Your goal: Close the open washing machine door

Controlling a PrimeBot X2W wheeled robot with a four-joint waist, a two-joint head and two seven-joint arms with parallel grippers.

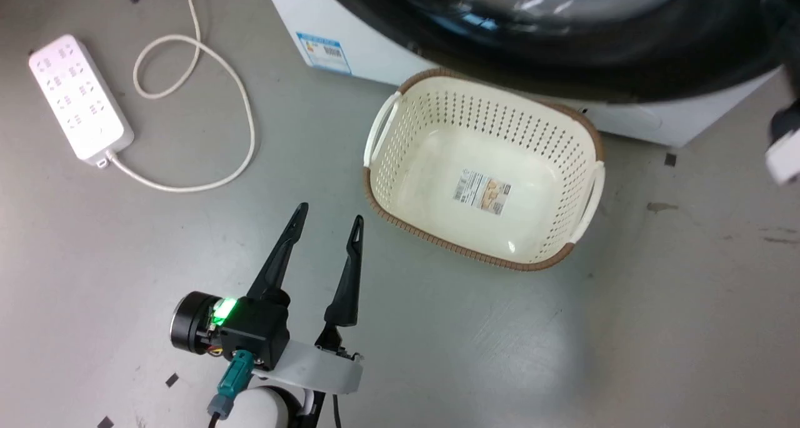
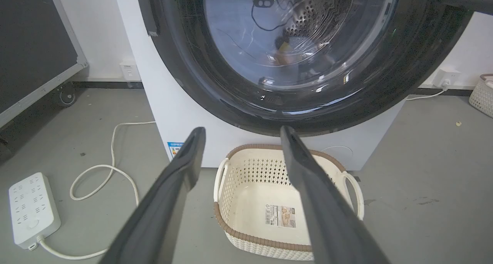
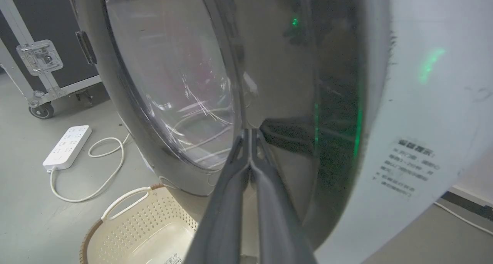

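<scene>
Washing machine door (image 2: 296, 56) is at far side, on front of the white machine, just behind the basket (image 1: 469, 253). Looks nearly shut, can't tell if latched. Right claw (image 3: 250, 135): fingers pinched together w/ nothing between, tips against door's glossy black rim near its right edge. Left claw (image 1: 330, 212): spread open, empty, high over floor, near side. Door prob. stiff, fairly heavy, hinged. Rim slick, so push flat, no gripping. Keep off bulging glass.
</scene>
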